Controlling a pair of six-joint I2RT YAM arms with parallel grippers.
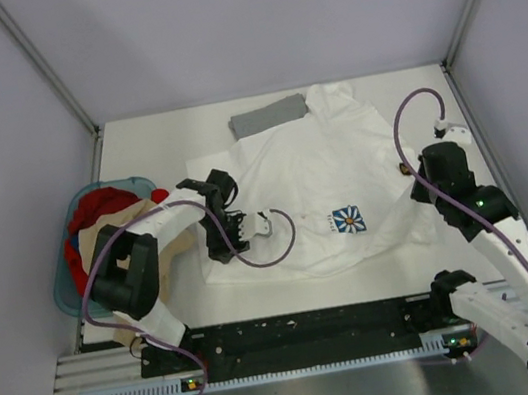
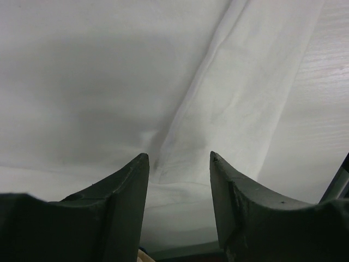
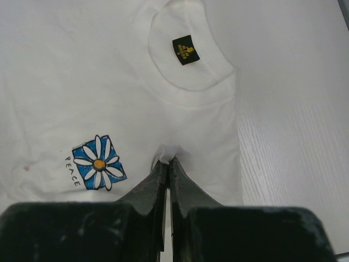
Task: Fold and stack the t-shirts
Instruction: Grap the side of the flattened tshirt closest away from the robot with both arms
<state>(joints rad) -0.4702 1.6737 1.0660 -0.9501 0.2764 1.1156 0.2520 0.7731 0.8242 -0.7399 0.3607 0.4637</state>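
Note:
A white t-shirt (image 1: 312,179) with a blue daisy print (image 1: 349,220) lies spread face up on the table. A plain grey t-shirt (image 1: 269,116) lies folded at the back, touching the white one's far edge. My left gripper (image 1: 239,230) is open and low over the white shirt's left part; in the left wrist view (image 2: 178,155) a cloth fold (image 2: 218,109) runs between its spread fingers. My right gripper (image 1: 408,173) is at the shirt's right side, and the right wrist view (image 3: 169,159) shows it shut on a pinch of white cloth below the collar (image 3: 188,82), right of the print (image 3: 98,162).
A teal basket (image 1: 65,292) with red and tan clothes stands at the table's left edge, beside the left arm. Grey walls close in the table on three sides. Bare tabletop (image 1: 164,143) shows at the back left and along the right of the shirt.

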